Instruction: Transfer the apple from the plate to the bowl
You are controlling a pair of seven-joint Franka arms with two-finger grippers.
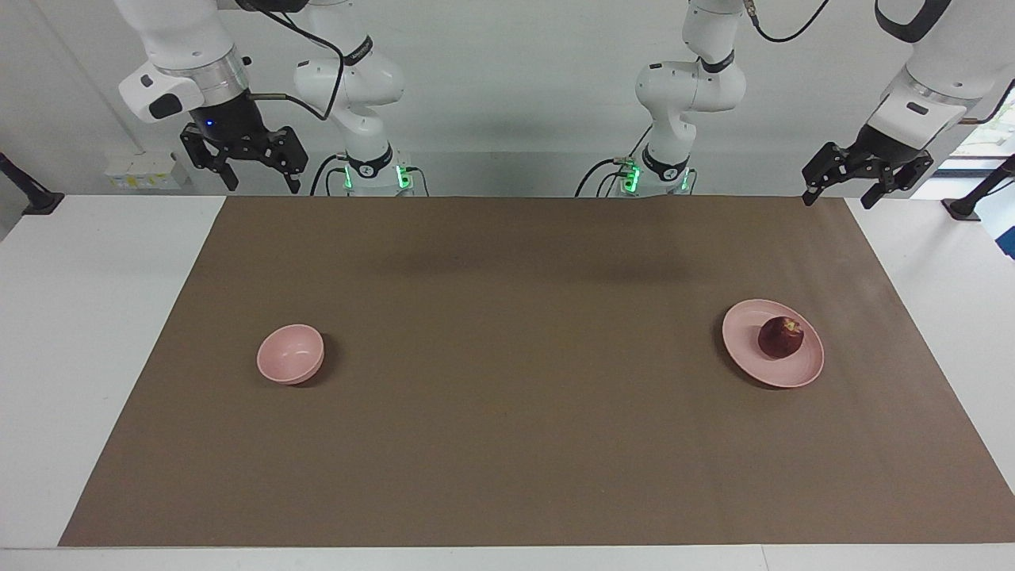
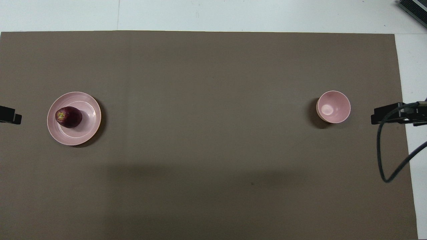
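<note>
- My left pincer (image 1: pixel 863 176) hangs high over the side edge of the brown mat (image 1: pixel 507 444) at the left arm's end of the tabletop (image 1: pixel 95 333), jaws spread wide and empty.
- My right pincer (image 1: pixel 243 160) waits raised above the tabletop's edge by the right arm's base, jaws wide too, holding nothing.
- The apple (image 1: pixel 781 336) sits on the plate (image 1: pixel 745 349), off-centre toward the rim at the left arm's end, untouched; its yellowish patch faces up in the overhead view (image 2: pixel 61 115).
- The bowl (image 1: pixel 290 354) stands upright and empty toward the right arm's end of the mat, well apart from the plate.
- By my reading, the task stands at its opening step: the reach for the apple is not yet made.
- The next move, as I judge it, calls for my left pincer to come down over the plate, straddle the apple with jaws wide, and close gently so the round fruit does not roll off.
</note>
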